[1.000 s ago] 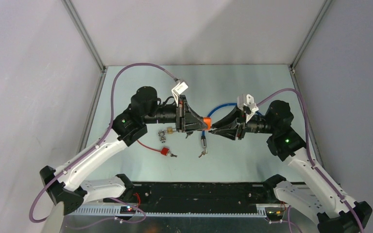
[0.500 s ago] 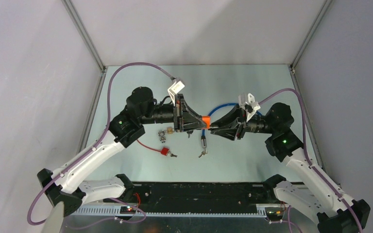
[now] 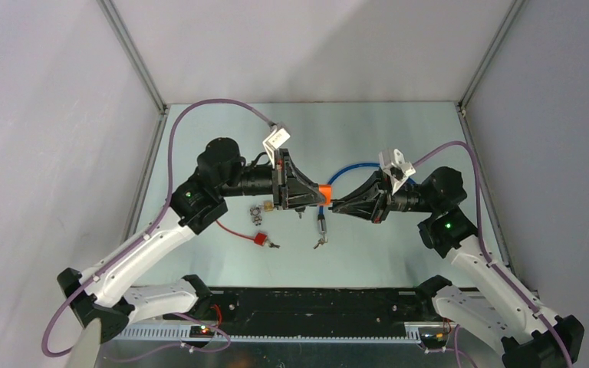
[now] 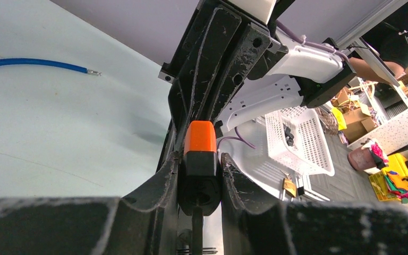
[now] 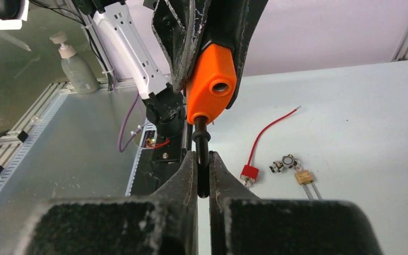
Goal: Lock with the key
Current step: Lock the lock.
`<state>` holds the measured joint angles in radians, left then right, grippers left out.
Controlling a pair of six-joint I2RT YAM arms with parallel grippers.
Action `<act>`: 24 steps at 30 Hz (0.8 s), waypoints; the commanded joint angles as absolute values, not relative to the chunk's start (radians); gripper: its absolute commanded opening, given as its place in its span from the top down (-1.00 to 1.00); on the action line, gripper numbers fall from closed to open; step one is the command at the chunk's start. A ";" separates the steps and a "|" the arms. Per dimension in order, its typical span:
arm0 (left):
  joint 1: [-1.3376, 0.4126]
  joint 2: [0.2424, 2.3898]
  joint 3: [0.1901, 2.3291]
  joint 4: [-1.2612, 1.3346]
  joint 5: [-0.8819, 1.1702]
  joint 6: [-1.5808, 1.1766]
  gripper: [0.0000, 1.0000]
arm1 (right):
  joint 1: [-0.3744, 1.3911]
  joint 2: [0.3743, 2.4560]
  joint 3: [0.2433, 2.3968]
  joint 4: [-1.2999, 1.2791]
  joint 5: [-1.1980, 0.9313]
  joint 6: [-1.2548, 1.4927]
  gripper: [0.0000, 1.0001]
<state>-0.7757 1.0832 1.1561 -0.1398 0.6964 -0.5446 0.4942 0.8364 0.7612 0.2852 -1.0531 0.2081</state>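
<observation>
An orange and black lock (image 3: 324, 192) hangs in mid-air over the table's middle, with my left gripper (image 3: 316, 194) shut on its black part. In the left wrist view the lock (image 4: 200, 139) sits squeezed between both fingers, and that gripper (image 4: 199, 162) points at the right arm. A black key (image 5: 202, 139) sticks out of the orange lock (image 5: 211, 87) at its lower end. My right gripper (image 5: 203, 162) is shut on the key's head, both pads against it. From above, the right gripper (image 3: 337, 205) meets the lock from the right.
On the table below lie a red wire with a small red padlock (image 3: 261, 238), a brass padlock with a key ring (image 3: 261, 208) and a metal cable end with keys (image 3: 321, 230). A blue cable (image 3: 353, 168) curves behind the grippers. Grey walls enclose the table.
My right gripper has shut on the key in the lock, and its arm has shifted slightly. The left gripper still holds the lock in nearly the same place.
</observation>
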 commanded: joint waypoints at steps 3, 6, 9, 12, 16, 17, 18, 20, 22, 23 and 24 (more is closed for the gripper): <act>-0.764 1.051 1.162 -0.074 0.671 -0.548 0.99 | 0.494 0.808 0.746 0.427 -1.016 0.322 1.00; -0.757 1.053 1.148 -0.081 0.652 -0.528 -0.01 | 0.494 0.802 0.745 0.440 -0.992 0.376 1.00; -0.749 1.045 1.129 -0.101 0.591 -0.487 -0.87 | 0.489 0.789 0.746 0.409 -0.946 0.409 1.00; -0.725 1.024 1.114 -0.107 0.532 -0.434 -0.99 | 0.484 0.760 0.740 0.385 -0.871 0.430 1.00; -0.712 0.995 1.102 -0.090 0.504 -0.375 -0.99 | 0.477 0.742 0.739 0.371 -0.848 0.475 1.00; -0.712 0.989 1.098 -0.080 0.504 -0.363 -0.99 | 0.477 0.741 0.740 0.368 -0.847 0.483 1.00; -0.711 0.986 1.097 -0.076 0.512 -0.344 -0.99 | 0.477 0.740 0.741 0.366 -0.848 0.485 1.00; -0.710 0.977 1.094 -0.063 0.549 -0.313 -0.99 | 0.476 0.736 0.740 0.349 -0.844 0.482 1.00; -0.710 0.968 1.086 -0.041 0.598 -0.282 -0.99 | 0.476 0.734 0.740 0.338 -0.842 0.475 1.00; -0.710 0.961 1.076 -0.025 0.614 -0.261 -0.99 | 0.474 0.736 0.741 0.338 -0.846 0.477 1.00; -0.710 0.958 1.073 -0.018 0.636 -0.251 -0.99 | 0.475 0.737 0.742 0.337 -0.850 0.478 1.00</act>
<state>-0.7166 0.9890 1.0954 -0.0921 0.5552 -0.3538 0.4793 0.7536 0.7277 0.3012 -0.8700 0.4564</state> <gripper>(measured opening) 0.995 0.052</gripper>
